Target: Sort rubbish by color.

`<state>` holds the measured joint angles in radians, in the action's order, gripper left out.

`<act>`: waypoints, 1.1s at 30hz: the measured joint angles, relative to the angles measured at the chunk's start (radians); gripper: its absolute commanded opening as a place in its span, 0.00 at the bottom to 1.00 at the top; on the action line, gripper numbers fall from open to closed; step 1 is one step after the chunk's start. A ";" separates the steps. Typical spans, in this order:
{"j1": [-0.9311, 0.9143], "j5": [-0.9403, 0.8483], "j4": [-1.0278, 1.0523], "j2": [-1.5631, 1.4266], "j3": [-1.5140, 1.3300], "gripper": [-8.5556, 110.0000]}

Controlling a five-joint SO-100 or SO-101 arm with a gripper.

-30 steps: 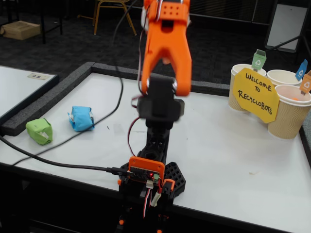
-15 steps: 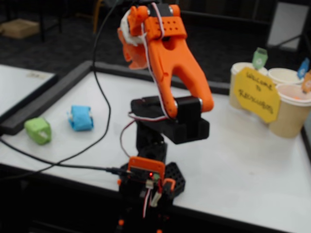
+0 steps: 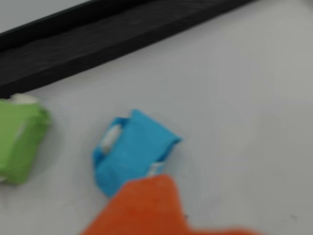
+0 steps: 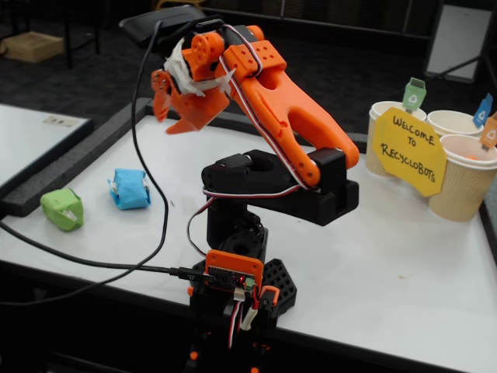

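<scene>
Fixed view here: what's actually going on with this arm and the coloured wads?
An orange arm is reaching toward the left side of the table in the fixed view, its gripper raised in the air above the blue wad. It holds nothing; whether the jaws are open is unclear. The blue wad and the green wad lie apart on the white table, untouched. Three paper cups with coloured flags stand at the far right behind a yellow sign.
</scene>
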<state>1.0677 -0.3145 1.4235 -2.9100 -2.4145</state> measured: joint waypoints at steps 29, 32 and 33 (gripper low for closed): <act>0.097 -0.232 -0.041 0.992 0.402 0.23; 0.063 -0.333 -0.041 1.045 0.402 0.29; 0.055 -0.364 -0.041 1.051 0.402 0.31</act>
<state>1.1229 -0.6780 1.3821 -1.8592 -2.0126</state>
